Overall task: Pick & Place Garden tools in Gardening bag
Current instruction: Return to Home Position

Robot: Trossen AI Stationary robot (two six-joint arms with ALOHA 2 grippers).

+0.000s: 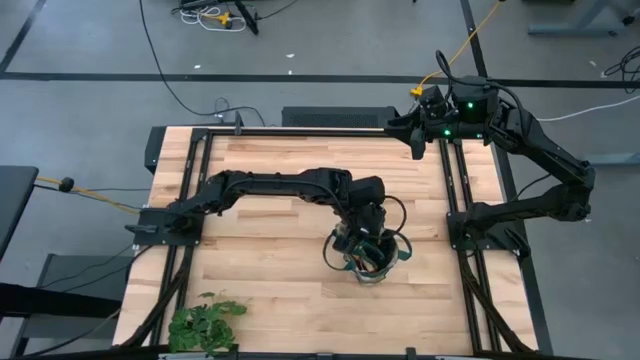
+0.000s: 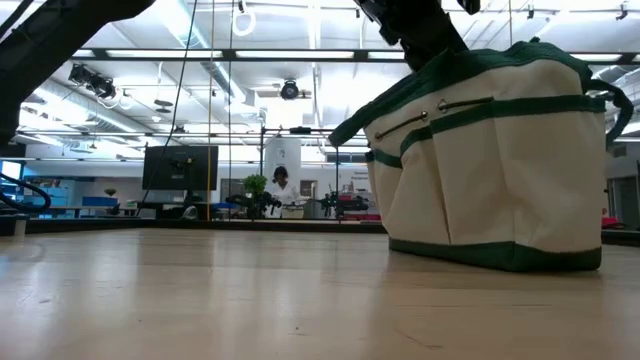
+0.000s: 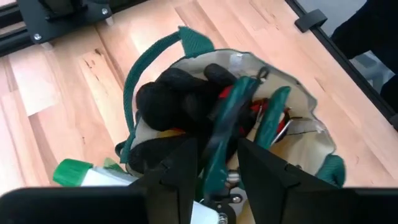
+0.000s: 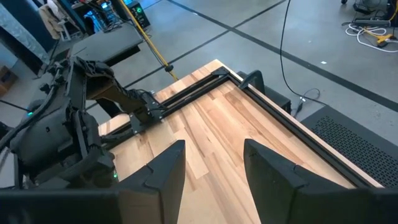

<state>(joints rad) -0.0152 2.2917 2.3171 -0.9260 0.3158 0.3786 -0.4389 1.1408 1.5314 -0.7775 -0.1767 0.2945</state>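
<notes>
The gardening bag [image 1: 372, 258], cream with green trim, stands on the table right of centre, also in the low view [image 2: 490, 160]. My left gripper [image 3: 217, 146] hangs over the bag's open top [image 1: 362, 238], pointing down at a slant. Its fingers are apart on either side of the green-handled pruning shears [image 3: 227, 124], which stick up out of the bag. Dark gloves [image 3: 180, 93] lie in the bag beside them. A green-and-white spray bottle [image 3: 74, 172] shows at the bag's side. My right gripper [image 4: 214, 152] waits open over the table's far right corner [image 1: 398, 125]. My left gripper's fingers [image 3: 186, 162] stand on either side of one green handle of the shears [image 3: 219, 155], coming from above at a slant and lying along it. Whether they touch the handle I cannot tell. The shears' far end rests inside the bag among the gloves.
A leafy green plant bunch [image 1: 205, 325] lies at the table's near left edge. Dark metal rails [image 1: 455, 190] run along both sides and the far edge of the table. Bare wood [image 1: 270, 260] lies between the bag and the left rail.
</notes>
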